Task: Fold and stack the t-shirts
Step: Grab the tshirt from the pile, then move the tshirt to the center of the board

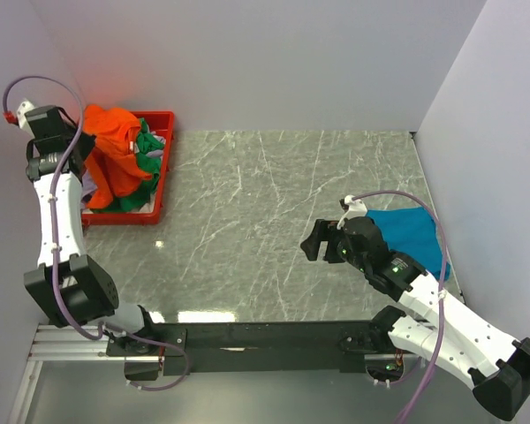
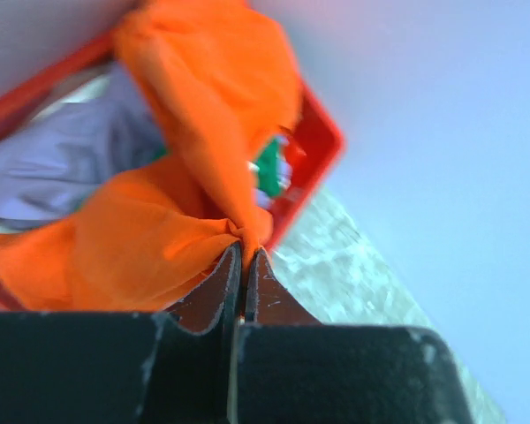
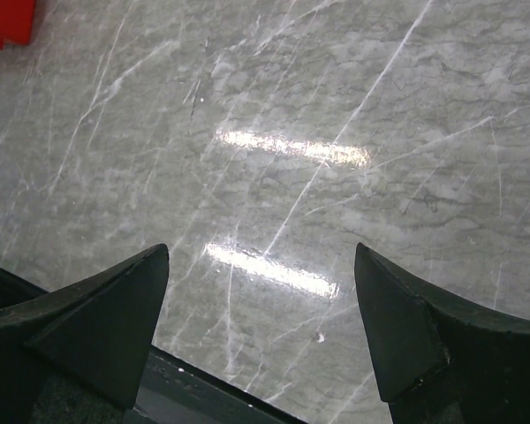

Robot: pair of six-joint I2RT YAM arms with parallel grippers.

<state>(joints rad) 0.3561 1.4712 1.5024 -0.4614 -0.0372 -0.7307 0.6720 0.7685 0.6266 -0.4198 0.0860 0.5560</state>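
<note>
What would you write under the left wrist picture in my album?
Left tool shut on the orange shirt, red tray behind.

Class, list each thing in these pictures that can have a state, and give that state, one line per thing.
left end effector, shut on the orange t-shirt
right end effector, open, empty, over the table
red tray, on the table, holding shirts
orange t-shirt, unfolded, pinched, partly in the red tray
green t-shirt, crumpled in the red tray
lavender t-shirt, crumpled in the red tray
teal t-shirt, lying on the table, partly hidden
</note>
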